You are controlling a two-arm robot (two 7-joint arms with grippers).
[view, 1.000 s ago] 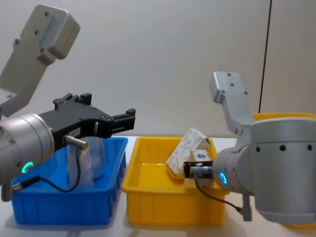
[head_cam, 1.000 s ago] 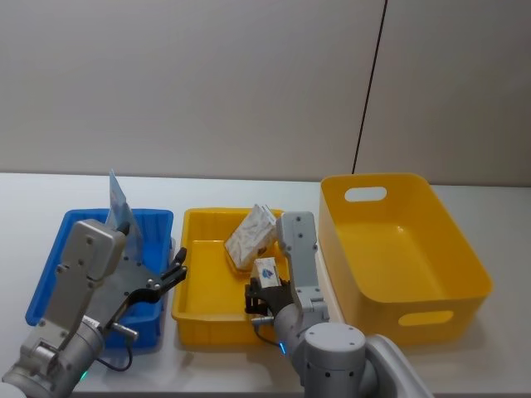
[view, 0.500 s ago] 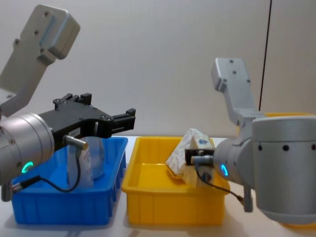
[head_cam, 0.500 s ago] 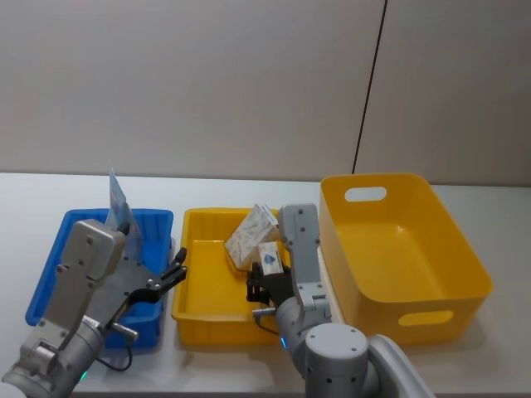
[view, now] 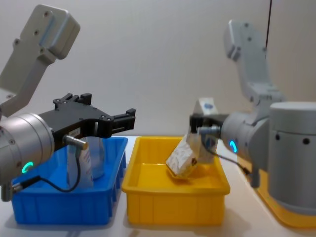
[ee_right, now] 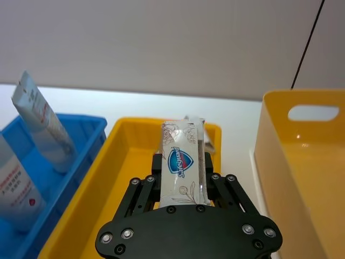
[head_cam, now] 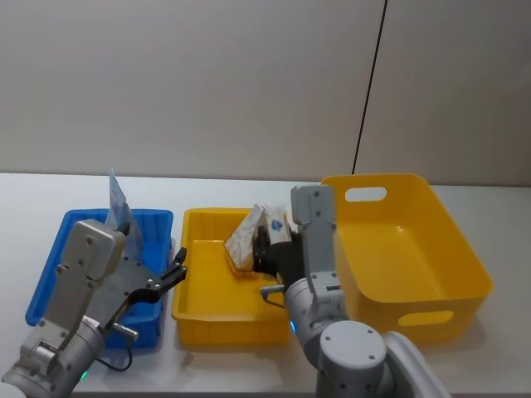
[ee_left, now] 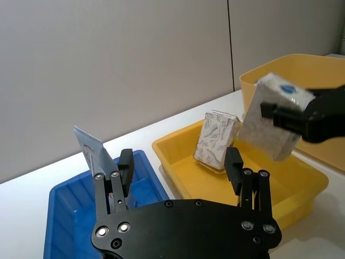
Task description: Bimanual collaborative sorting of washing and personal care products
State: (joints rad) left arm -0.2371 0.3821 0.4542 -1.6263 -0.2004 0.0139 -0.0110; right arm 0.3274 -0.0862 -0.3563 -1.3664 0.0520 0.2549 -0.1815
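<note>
Mid-transfer: right gripper (view: 201, 129) jaws clamped a white patterned soft pack (ee_right: 181, 154) above the low yellow tray (head_cam: 203, 322), left gripper (view: 122, 119) jaws wide near the blue bin (head_cam: 48, 278); next move probably needed a carry over the deep yellow bin (head_cam: 377, 177) rim, then release.

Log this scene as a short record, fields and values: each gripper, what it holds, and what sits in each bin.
right gripper: shut on patterned soft pack, held above yellow tray
left gripper: open, holding nothing, by blue bin's right edge
yellow tray: second patterned pack, leaning
blue bin: squeeze tube and bottle
deep yellow bin: right of tray
</note>
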